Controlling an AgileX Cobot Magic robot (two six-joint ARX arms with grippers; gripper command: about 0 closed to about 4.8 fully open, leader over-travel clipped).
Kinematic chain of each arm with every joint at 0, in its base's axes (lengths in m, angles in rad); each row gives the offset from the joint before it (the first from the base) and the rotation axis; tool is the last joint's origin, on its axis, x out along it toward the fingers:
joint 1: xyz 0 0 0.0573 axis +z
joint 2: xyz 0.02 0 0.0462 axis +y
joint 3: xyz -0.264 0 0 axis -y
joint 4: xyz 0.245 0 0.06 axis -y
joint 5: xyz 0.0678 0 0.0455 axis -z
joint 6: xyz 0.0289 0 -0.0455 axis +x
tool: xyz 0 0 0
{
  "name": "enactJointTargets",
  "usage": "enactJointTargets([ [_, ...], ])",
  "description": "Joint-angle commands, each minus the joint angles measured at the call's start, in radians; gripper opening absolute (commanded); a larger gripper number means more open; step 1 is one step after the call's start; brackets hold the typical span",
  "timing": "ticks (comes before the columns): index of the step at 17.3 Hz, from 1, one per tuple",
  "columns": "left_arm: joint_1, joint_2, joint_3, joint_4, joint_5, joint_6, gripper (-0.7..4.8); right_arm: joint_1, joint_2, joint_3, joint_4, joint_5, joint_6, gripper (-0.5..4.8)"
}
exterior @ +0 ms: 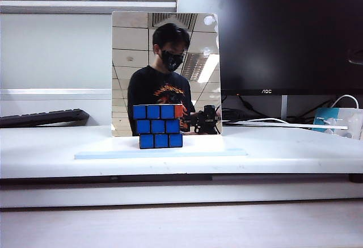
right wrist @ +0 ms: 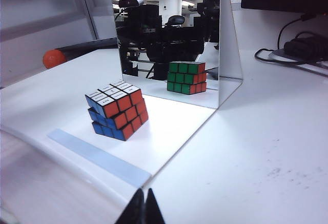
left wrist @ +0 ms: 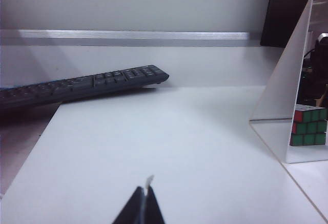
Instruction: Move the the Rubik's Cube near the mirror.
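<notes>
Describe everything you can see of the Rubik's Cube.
The Rubik's Cube is a small 3x3 puzzle with black grid lines and glossy plastic-looking stickers. Blue, orange-red and white faces show directly; its reflection shows green. The top layer is twisted slightly out of line with the two below. It sits on the mirror's pale base, in front of the upright mirror with a gap between them. Nothing else touches it: the left gripper and right gripper are both shut and away from it.

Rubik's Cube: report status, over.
Left end effector shut, empty, off to the mirror's side. Right end effector shut, empty, short of the base. Rubik's Cube on the mirror base, in front of the glass. Nothing in the way.
</notes>
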Motion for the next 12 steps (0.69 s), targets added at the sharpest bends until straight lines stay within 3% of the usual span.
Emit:
enactJointTargets([
  [1,-0.001,0.000,0.002,0.011,0.001,-0.002,-0.05,0.000,0.000,-0.004,0.014,0.187,-0.172,0.00],
  [3,-0.001,0.000,0.002,0.011,0.001,-0.002,-0.05,0.000,0.000,-0.005,0.024,0.422,-0.164,0.00],
  [5,-0.001,0.000,0.002,0.011,0.001,-0.002,-0.04,0.000,0.000,-0.005,0.038,0.585,-0.148,0.00],
  [7,-0.001,0.000,0.002,0.011,0.001,-0.002,-0.04,0.000,0.000,-0.004,0.051,0.634,-0.149,0.00],
  [12,-0.001,0.000,0.002,0.011,0.001,-0.002,-0.04,0.000,0.000,-0.005,0.053,0.636,-0.127,0.00],
])
